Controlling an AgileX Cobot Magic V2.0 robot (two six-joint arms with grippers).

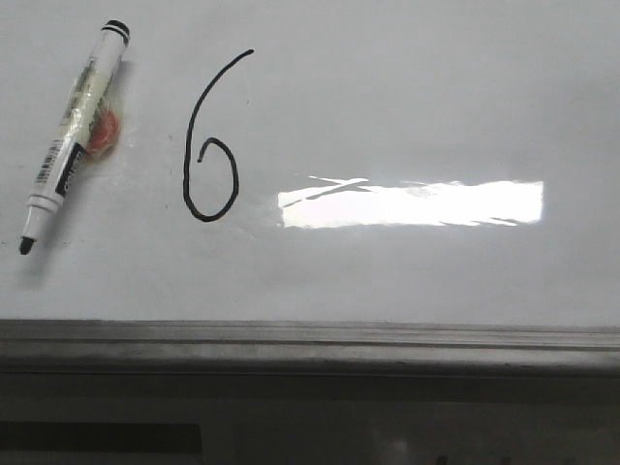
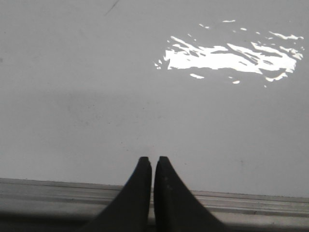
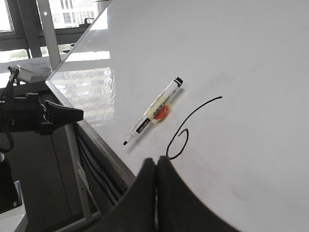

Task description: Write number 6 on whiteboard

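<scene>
A thin black number 6 (image 1: 210, 145) is drawn on the glossy whiteboard (image 1: 407, 97), left of a bright light reflection. It also shows in the right wrist view (image 3: 186, 133). A white marker (image 1: 73, 136) with a black cap end and an uncapped black tip lies on the board left of the digit, with an orange blob under it; the right wrist view shows the marker (image 3: 153, 112) too. My left gripper (image 2: 153, 160) is shut and empty over the board's near edge. My right gripper (image 3: 156, 160) is shut and empty, just short of the digit's loop. Neither gripper shows in the front view.
A grey metal edge (image 1: 310, 341) runs along the whiteboard's near side, with a dark surface below it. In the right wrist view the other arm's black gripper (image 3: 53, 115) reaches in beside the board's corner, with a metal stand (image 3: 77, 174) below.
</scene>
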